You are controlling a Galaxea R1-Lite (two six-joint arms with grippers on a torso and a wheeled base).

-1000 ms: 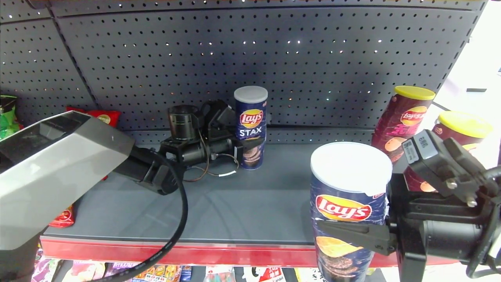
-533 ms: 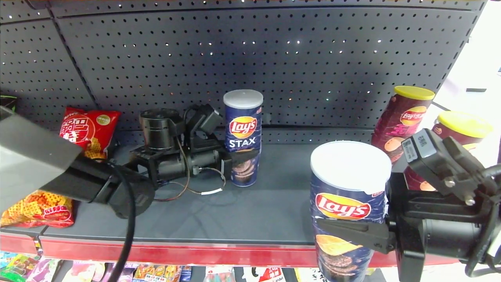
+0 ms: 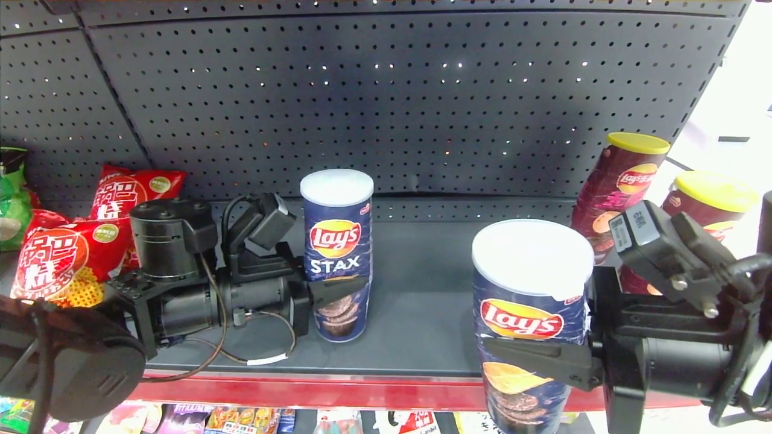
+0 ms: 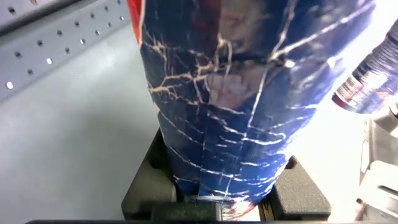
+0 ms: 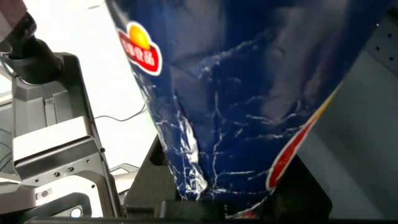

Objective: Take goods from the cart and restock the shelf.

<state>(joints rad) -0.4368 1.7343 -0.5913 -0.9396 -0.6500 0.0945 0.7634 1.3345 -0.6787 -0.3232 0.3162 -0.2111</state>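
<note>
On the far left of the shelf I've got a green bag and two red bags propped against the pegboard. Just right of them, my left gripper is clamped across the lower half of a blue can. The can is upright, white lid up, near the front of the deck. I can't tell whether its base touches the shelf. On the left wrist feed the gripper's fingers press in on either side of the can's blue wall.

Moving right, bare grey deck lies between the two arms. Then comes a second blue can, also upright with a white lid, gripped around its middle by my right gripper. This one hangs out in front of the shelf's red front edge, its lower part overlapping that edge in the head view.

At the far right, two maroon cans with yellow lids stand on the shelf. The rear one is tilted, and the nearer one is partly hidden behind my right wrist.
</note>
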